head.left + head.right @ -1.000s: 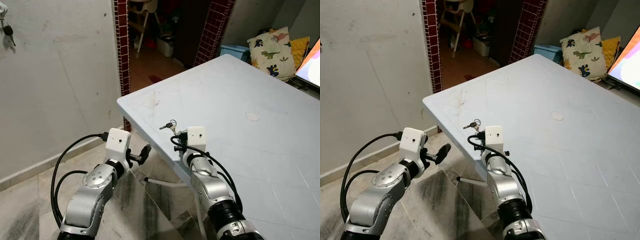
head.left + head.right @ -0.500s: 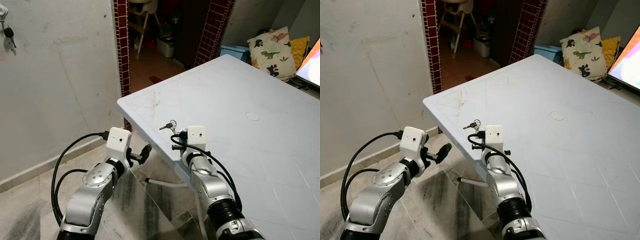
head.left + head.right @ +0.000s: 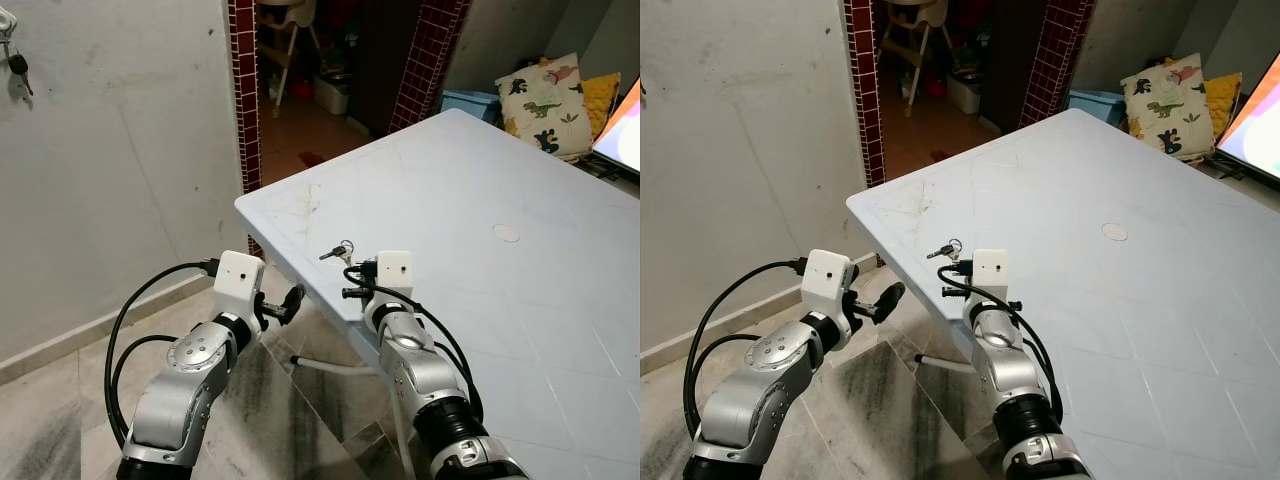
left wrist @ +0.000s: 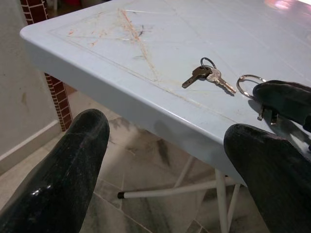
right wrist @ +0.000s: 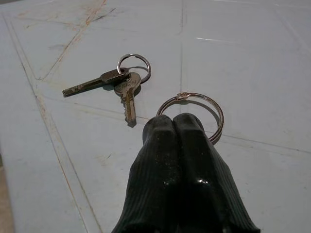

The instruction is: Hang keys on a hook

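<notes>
Two keys (image 5: pixel 114 85) on a small ring are lying flat near the corner of the pale blue table (image 3: pixel 520 300), beside a larger ring held in the right gripper, well apart from the hook (image 3: pixel 8 25) high on the wall where another key is already hanging. The right gripper (image 5: pixel 177 124) is being held low over the tabletop, its fingers pressed together on the larger ring, probably to carry it off. The left gripper (image 4: pixel 165 141) is being kept spread wide beside the table's edge, seemingly waiting.
</notes>
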